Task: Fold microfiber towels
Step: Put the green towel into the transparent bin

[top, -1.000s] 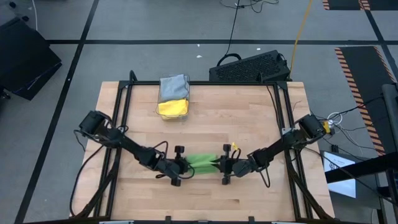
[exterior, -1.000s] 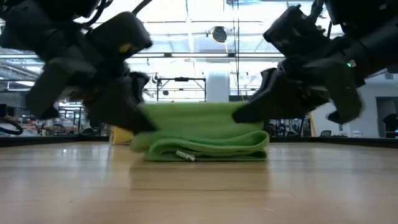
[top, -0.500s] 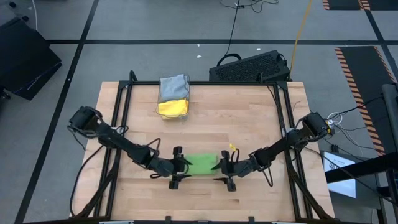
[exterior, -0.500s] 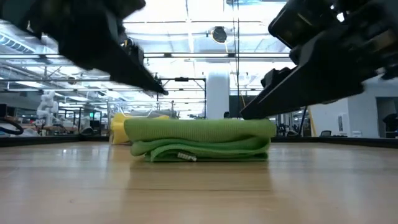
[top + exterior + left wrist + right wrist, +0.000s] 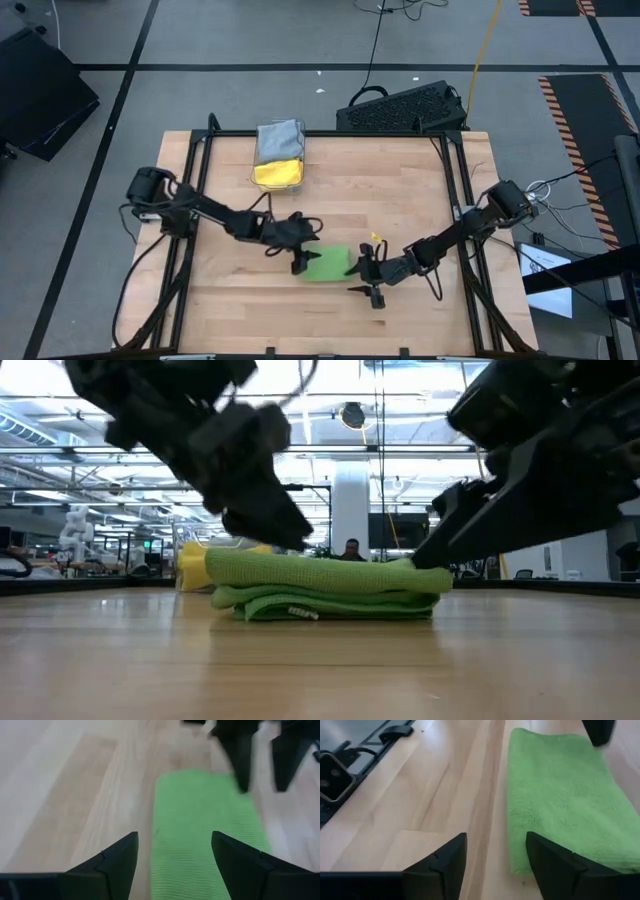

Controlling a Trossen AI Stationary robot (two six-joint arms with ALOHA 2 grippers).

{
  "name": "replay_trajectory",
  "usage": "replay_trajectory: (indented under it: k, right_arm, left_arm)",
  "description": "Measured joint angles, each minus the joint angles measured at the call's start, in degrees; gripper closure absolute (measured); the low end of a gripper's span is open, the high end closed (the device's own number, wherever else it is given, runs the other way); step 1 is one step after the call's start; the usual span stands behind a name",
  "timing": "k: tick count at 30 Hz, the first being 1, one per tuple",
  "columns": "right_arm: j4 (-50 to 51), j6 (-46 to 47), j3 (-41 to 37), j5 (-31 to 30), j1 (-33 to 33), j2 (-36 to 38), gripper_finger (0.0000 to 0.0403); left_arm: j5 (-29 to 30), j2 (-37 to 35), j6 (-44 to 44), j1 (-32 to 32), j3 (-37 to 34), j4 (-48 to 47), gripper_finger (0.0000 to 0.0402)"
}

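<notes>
Where the green towel lies: the bright green towel [image 5: 326,264] sits near the front middle of the wooden table [image 5: 400,200], between the two grippers.
How it looks: folded into a neat, thick rectangle, soft and ribbed, with a small white tag [image 5: 300,612] poking out low at its front.
Left gripper [image 5: 303,256]: fingers spread apart, holding nothing, just beside the towel.
Right gripper [image 5: 369,277]: fingers apart too, empty, near the towel's other end.
Other towels: a grey towel [image 5: 279,140] and a yellow towel [image 5: 277,173] rest in a clear bin [image 5: 298,185] at the back.
</notes>
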State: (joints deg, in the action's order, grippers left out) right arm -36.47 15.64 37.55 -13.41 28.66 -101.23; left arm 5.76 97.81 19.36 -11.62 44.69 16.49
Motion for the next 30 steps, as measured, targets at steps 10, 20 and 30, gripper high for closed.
replay_trajectory:
  k: [10,20,30]
  right_arm:
    - [-0.18,-4.39,-3.98,-0.12,0.34,4.03,0.0215]
    - [-0.99,-4.78,-5.84,-1.73,0.18,4.13,0.0216]
    - [-2.25,-8.03,-5.87,-5.79,0.18,4.13,0.0216]
  left_arm:
    - [-17.91,5.18,7.02,6.37,0.02,-0.01,0.0146]
    - [-17.56,11.25,3.04,3.34,0.30,2.32,0.0170]
    - [-17.30,11.32,-3.97,1.24,0.24,1.68,0.0383]
